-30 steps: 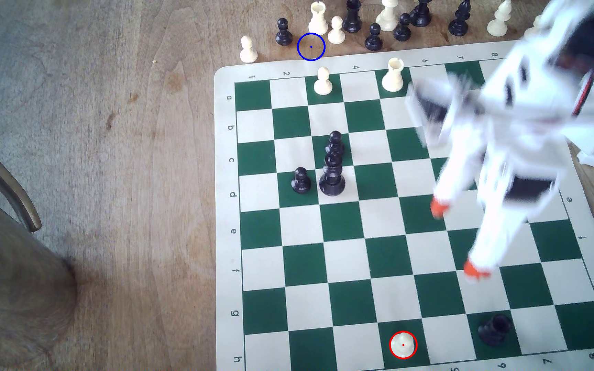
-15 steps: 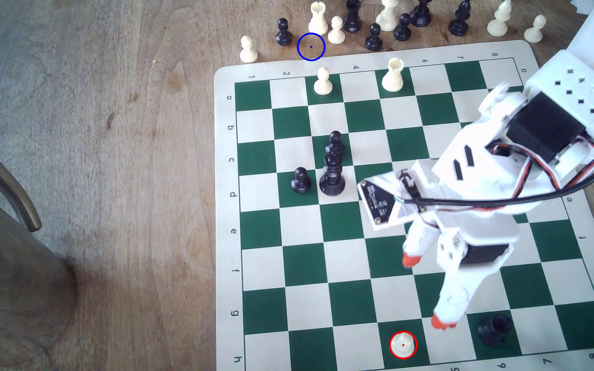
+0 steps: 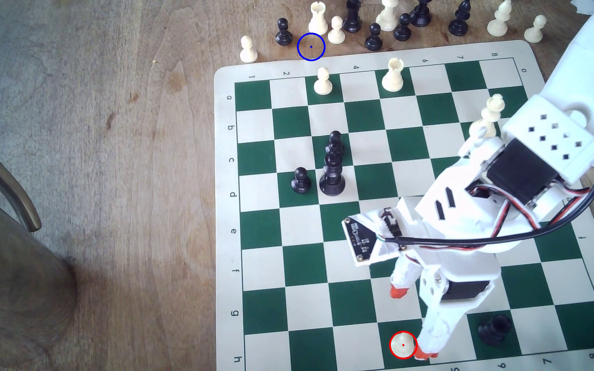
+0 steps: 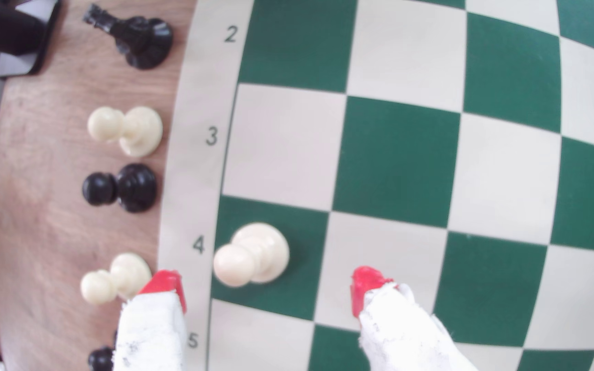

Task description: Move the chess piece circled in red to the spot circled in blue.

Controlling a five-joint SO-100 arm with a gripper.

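The chess piece, a small cream pawn point(image 3: 403, 344) inside a red ring, stands on a green square at the board's near edge, row h. My gripper point(image 3: 411, 323) hovers open just above it, one orange fingertip point(image 3: 424, 355) beside the pawn on the exterior view's right, the other point(image 3: 398, 291) further up the board. In the wrist view the pawn point(image 4: 252, 255) stands upright just ahead of the gap of the open gripper point(image 4: 265, 285), touching neither red fingertip point(image 4: 165, 283). The spot point(image 3: 311, 46) is bare wood in a blue ring beyond the board's far edge.
A black piece point(image 3: 495, 329) lies on the board two squares to the exterior view's right of the pawn. Black pieces point(image 3: 333, 167) stand mid-board; a cream pawn point(image 3: 323, 82) and rook point(image 3: 393, 75) stand in row a. Captured pieces point(image 3: 336, 30) crowd around the spot. Loose pawns point(image 4: 124, 130) lie on the wood.
The arm has swung down the board toward its near edge, bringing the open gripper from mid-board to the ringed pawn. No piece has moved.
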